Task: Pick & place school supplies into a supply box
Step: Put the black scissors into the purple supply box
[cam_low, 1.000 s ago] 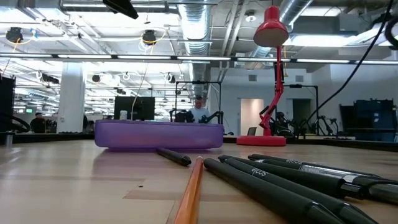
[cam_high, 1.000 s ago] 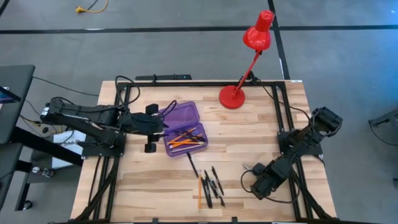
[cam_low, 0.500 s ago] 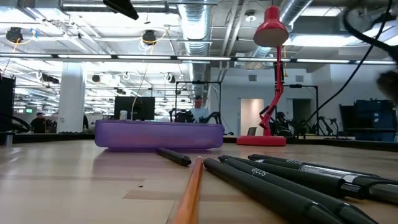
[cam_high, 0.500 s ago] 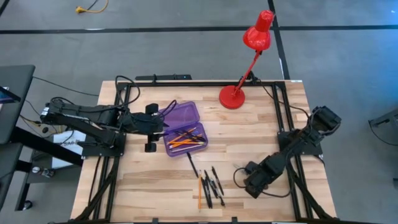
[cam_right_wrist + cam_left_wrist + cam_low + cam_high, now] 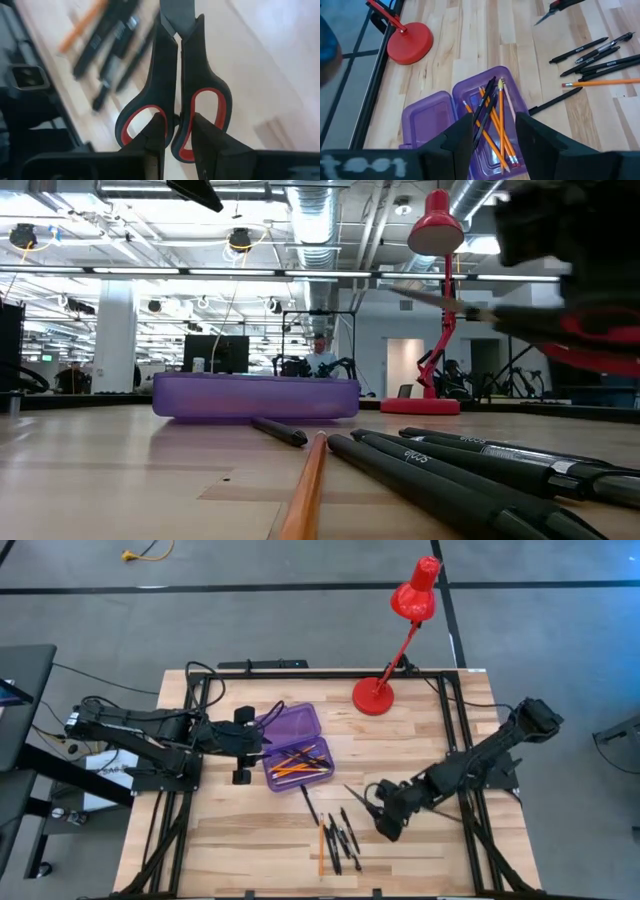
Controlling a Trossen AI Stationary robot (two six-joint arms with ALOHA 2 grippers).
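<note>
Wooden table (image 5: 420, 740), industrial hall beyond

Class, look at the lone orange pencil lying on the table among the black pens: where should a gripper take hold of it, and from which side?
Grip the orange pencil near mid-shaft, coming straight down from above. It lies flat on the table, so only its top is exposed. Black pens crowd one side, so set the fingers across the shaft where the gap looks widest.
</note>
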